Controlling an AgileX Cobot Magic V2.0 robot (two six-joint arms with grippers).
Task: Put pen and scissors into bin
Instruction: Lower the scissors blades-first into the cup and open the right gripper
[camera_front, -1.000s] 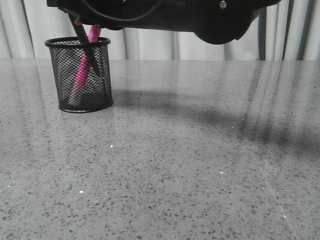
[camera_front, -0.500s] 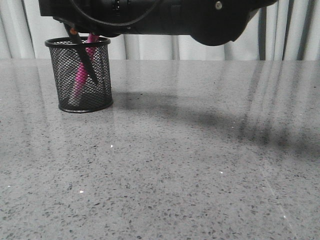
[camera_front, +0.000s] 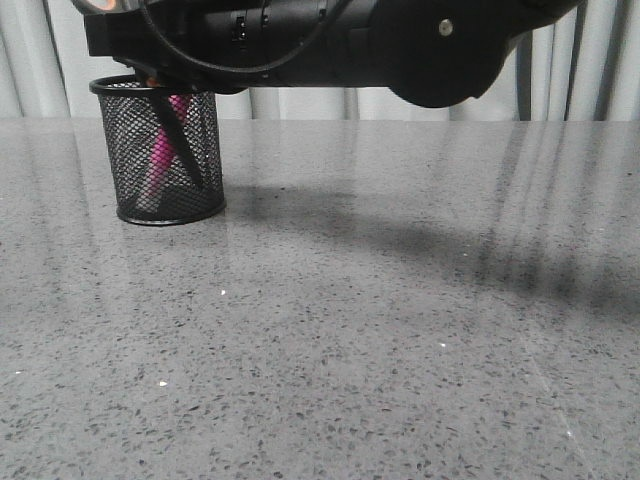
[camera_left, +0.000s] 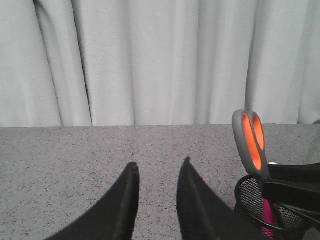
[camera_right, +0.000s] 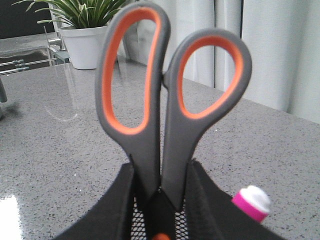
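The bin (camera_front: 160, 150) stands on the grey table at the far left. The pen (camera_front: 163, 145) leans inside it. The scissors (camera_right: 170, 100) hang blades down into the bin, and their dark blades (camera_front: 183, 148) show through the mesh. My right gripper (camera_right: 161, 166) is shut on the scissors just below the handle loops, right above the bin's rim. The pen's pale tip (camera_right: 254, 200) sticks up beside it. My left gripper (camera_left: 160, 162) is open and empty over the table beside the bin (camera_left: 260, 200); the scissors (camera_left: 250, 140) show there too.
My right arm (camera_front: 330, 40) spans the top of the front view, reaching across to the bin. A potted plant (camera_right: 87, 30) stands on a far surface. Pale curtains (camera_left: 150, 60) hang behind the table. The grey speckled tabletop (camera_front: 380, 330) stretches right of the bin.
My right arm has dropped lower and moved a little left, and the scissors have sunk deeper into the bin. The pen's top is now hidden behind the arm.
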